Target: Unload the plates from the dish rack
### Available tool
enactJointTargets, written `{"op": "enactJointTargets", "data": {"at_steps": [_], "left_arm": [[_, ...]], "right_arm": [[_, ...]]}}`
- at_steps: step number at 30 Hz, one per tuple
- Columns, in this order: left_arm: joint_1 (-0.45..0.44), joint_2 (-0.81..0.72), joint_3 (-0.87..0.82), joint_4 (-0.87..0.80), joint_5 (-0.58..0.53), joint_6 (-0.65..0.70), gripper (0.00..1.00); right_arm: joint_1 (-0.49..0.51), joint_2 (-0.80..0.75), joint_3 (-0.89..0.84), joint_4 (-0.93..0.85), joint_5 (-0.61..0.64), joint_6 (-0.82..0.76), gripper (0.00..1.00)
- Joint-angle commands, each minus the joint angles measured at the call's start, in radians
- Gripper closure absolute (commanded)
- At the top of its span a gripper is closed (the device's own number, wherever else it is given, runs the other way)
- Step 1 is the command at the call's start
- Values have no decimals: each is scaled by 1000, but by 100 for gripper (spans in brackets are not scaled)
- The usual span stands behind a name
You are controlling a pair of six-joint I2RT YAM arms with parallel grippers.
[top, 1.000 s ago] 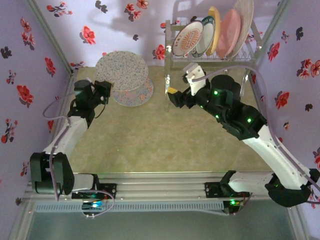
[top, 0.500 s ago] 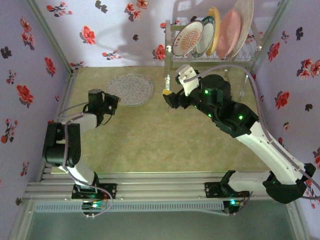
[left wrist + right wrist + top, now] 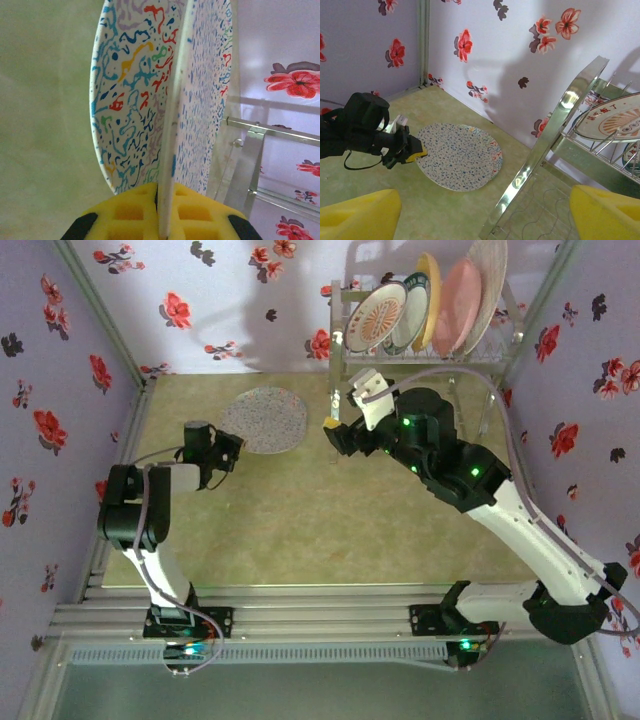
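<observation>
Meanwhile, left claw [image 3: 234,449] has lowered the speckled plate [image 3: 266,419] nearly flat.

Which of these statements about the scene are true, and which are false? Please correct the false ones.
1. The left claw is shut on the rim of the speckled plate. True.
2. The right claw holds the pink plate. False: the right claw is open and empty, beside a leg of the dish rack, and the pink plate stands in the rack.
3. The dish rack is empty. False: several plates stand upright in it.
4. The speckled plate is outside the dish rack. True.
</observation>
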Motion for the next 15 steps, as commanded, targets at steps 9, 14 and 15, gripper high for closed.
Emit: {"op": "enactJointTargets", "data": {"at_steps": [9,14,15], "left_arm": [[20,86,87,93,56,29,99],[22,103,110,73,59,33,90],[23,105,113,67,60,35,86]], "right_arm": [[5,25,40,35,23,-11,10],[6,35,46,32,30,-17,9],[6,37,46,31,30,-17,9]]}}
